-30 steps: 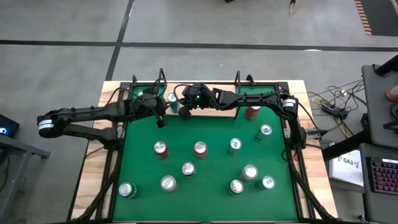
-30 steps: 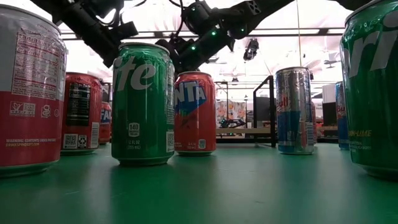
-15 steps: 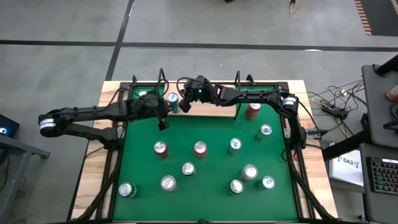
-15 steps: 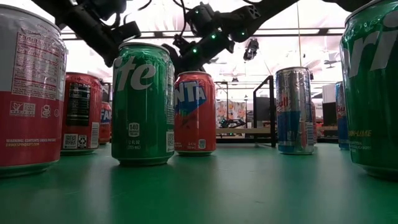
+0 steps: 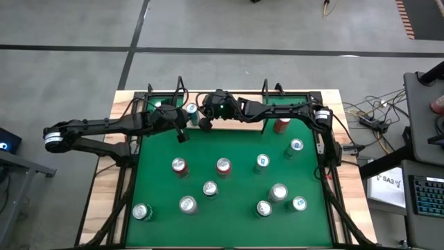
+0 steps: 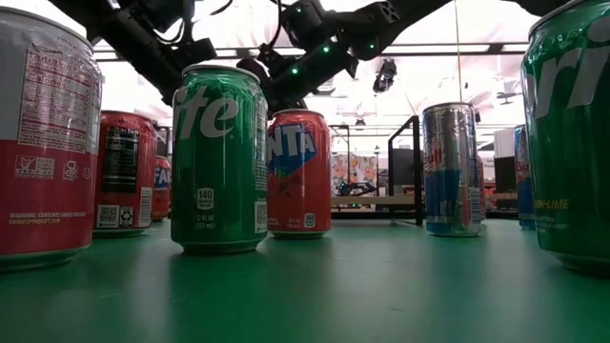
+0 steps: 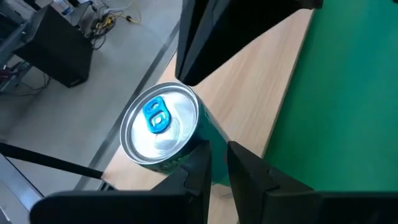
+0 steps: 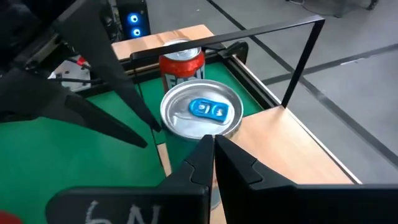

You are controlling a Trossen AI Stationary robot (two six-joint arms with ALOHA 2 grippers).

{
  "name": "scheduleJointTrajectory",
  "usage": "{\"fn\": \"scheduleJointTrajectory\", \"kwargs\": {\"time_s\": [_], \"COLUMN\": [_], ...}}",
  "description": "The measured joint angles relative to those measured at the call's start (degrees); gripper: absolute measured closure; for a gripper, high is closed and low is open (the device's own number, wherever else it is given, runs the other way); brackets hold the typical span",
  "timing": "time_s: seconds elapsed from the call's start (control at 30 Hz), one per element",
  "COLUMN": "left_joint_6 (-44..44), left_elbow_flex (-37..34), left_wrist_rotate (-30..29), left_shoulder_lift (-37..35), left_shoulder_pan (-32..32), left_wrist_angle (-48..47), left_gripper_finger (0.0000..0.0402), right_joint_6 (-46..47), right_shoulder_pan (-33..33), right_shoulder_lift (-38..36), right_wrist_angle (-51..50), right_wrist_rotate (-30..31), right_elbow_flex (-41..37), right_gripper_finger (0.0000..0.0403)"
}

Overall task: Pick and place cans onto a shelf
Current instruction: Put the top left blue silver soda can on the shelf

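Reaching over the far edge of the table (image 5: 159, 208), both arms meet at the shelf (image 7: 261, 87), a light-wood board with black wire uprights. The left gripper (image 5: 182, 128) sits near a teal can (image 5: 192, 110) standing upright on that board; in the left wrist view its fingers (image 7: 200, 168) are nearly together, just beside the can's (image 7: 163, 130) body, and a grip on it cannot be confirmed. The right gripper (image 5: 206, 123) hovers close by; in the right wrist view its fingers (image 8: 204, 155) are fully closed with nothing between them, at the rim of the same silver-topped, blue-tabbed can (image 8: 201, 113). A red can (image 8: 182, 64) stands just behind it in that view.

On the green surface, well apart from the shelf, about ten more cans stand upright, among them two red-topped cans (image 5: 180, 166) mid-table and a red can (image 5: 281, 125) near the right arm. At table height a green Sprite can (image 6: 218, 157) and an orange-red Fanta can (image 6: 298, 171) stand side by side, with a Red Bull can (image 6: 452, 169) farther right.
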Motion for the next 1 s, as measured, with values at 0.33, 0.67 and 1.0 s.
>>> {"fn": "scheduleJointTrajectory", "kwargs": {"time_s": [0.33,0.67,1.0], "left_joint_6": [-1.2,-2.8,-1.7], "left_elbow_flex": [0.0,0.0,0.0], "left_wrist_rotate": [-1.5,6.7,3.0], "left_shoulder_lift": [-0.3,-0.6,0.2], "left_shoulder_pan": [0.0,0.0,0.2], "left_wrist_angle": [-3.4,-3.6,-0.3], "left_gripper_finger": [0.0365,0.0365,0.0365], "right_joint_6": [0.6,1.7,2.2], "right_shoulder_pan": [2.0,-1.6,-4.8], "right_shoulder_lift": [0.0,-0.2,3.0], "right_wrist_angle": [-1.5,-1.8,7.1], "right_wrist_rotate": [0.3,4.2,-2.9], "right_elbow_flex": [0.0,0.0,0.0], "right_gripper_finger": [0.0394,0.0394,0.0394]}}
